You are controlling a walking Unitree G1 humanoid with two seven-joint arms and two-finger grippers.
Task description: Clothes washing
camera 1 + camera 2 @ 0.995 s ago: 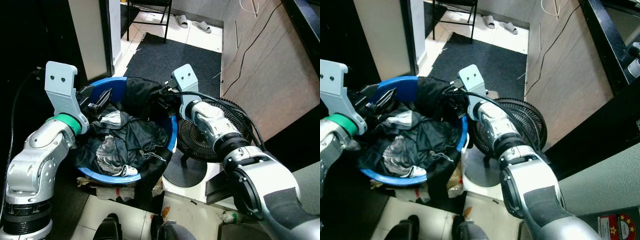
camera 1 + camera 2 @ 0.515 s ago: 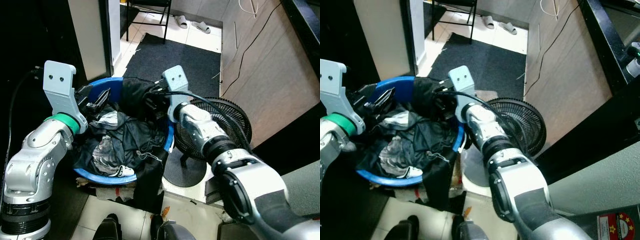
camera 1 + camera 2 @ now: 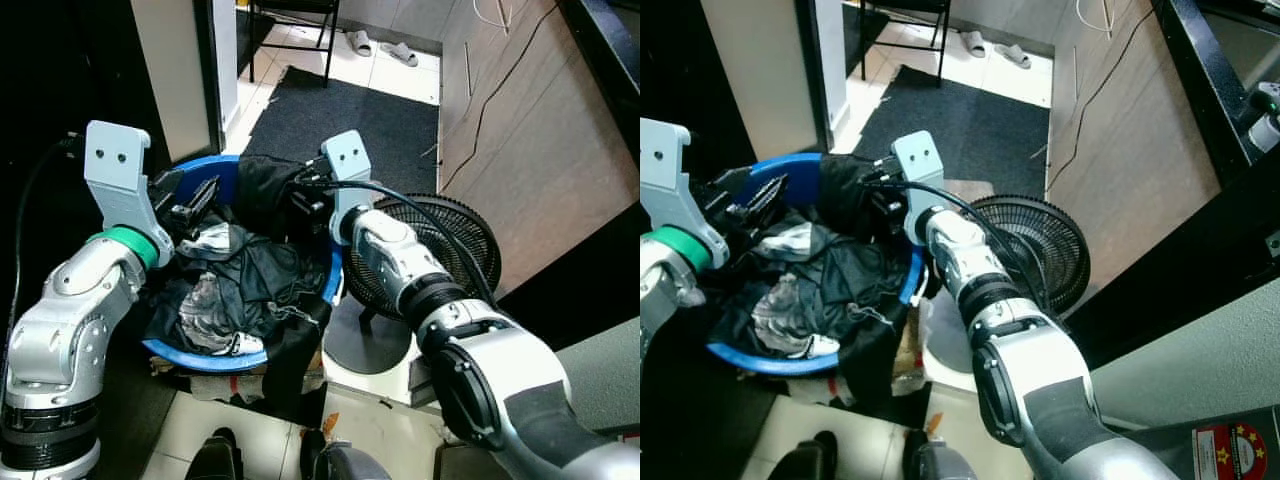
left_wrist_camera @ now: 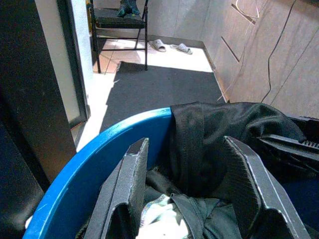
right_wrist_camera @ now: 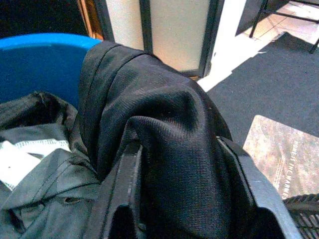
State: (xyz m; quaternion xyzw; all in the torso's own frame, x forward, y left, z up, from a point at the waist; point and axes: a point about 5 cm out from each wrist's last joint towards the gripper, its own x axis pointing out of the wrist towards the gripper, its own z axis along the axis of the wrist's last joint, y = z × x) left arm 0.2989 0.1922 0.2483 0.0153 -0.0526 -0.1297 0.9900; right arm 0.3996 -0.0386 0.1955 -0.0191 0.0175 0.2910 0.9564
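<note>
A round blue basin (image 3: pixel 225 165) stands on the floor, heaped with dark clothes (image 3: pixel 245 285), some with white and grey patches. A black garment (image 3: pixel 262 190) hangs over its far rim. My left gripper (image 3: pixel 190 195) hovers at the basin's left rim, open, with its tips just above the pile (image 4: pixel 185 144). My right gripper (image 3: pixel 300 200) reaches in from the right at the far rim. It is open, with its two fingers astride the bulging fold of the black garment (image 5: pixel 164 114), and the cloth fills the gap between them.
A black floor fan (image 3: pixel 430 250) stands right beside the basin on its right. Beyond lie a dark mat (image 3: pixel 340 110), chair legs (image 3: pixel 290 30) and slippers (image 3: pixel 385 45). A wooden wall (image 3: pixel 540 130) runs along the right, and a pale door panel (image 3: pixel 180 70) along the left.
My right gripper has pushed left and further onto the black garment at the rim. The basin's near side has slid slightly left. The left gripper has stayed put.
</note>
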